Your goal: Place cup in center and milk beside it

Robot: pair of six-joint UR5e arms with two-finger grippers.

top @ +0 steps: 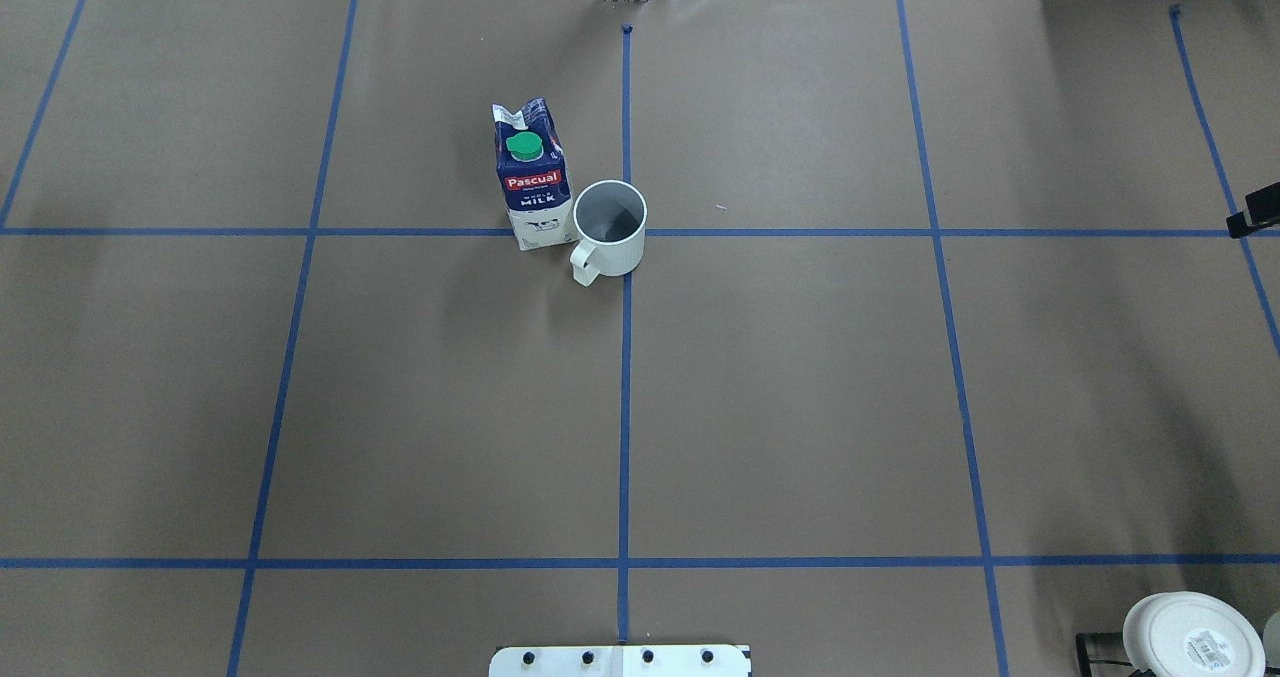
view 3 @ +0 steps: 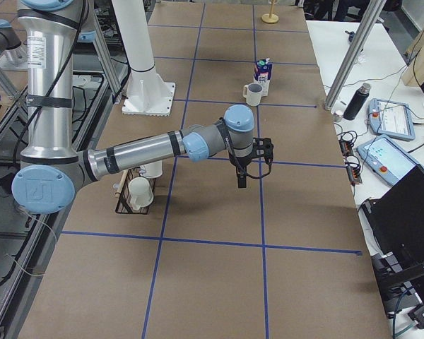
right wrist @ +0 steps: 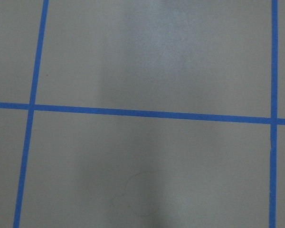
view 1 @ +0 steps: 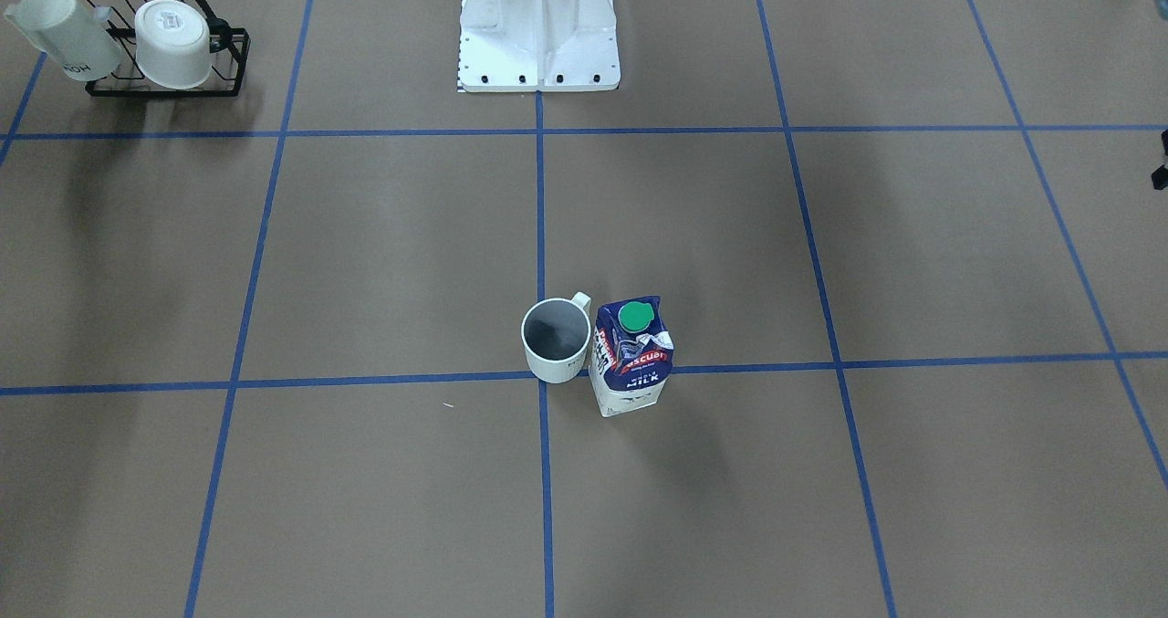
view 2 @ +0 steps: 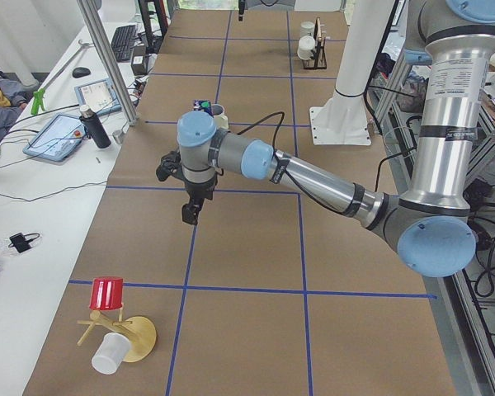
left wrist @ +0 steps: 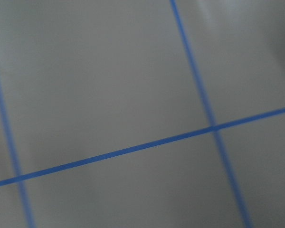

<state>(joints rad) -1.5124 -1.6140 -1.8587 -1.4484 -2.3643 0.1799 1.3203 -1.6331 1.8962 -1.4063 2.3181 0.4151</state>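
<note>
The cup (view 1: 556,341), a white mug with a dark grey inside, stands upright on the crossing of the blue tape lines at the table's middle. It also shows in the overhead view (top: 610,227). The milk (view 1: 631,355), a blue-and-white carton with a green cap, stands upright right beside it, touching or nearly so (top: 532,172). My left gripper (view 2: 190,213) hangs over the table well clear of both. My right gripper (view 3: 242,178) hangs on the other side, also clear. Both hold nothing visible, and they are wide open. The wrist views show only paper and tape.
A black rack (view 1: 164,84) with two all-white mugs stands at the table's corner on my right side. The white robot base (view 1: 538,34) is at the near edge. A wooden stand with a red cup (view 2: 107,293) sits at the left end.
</note>
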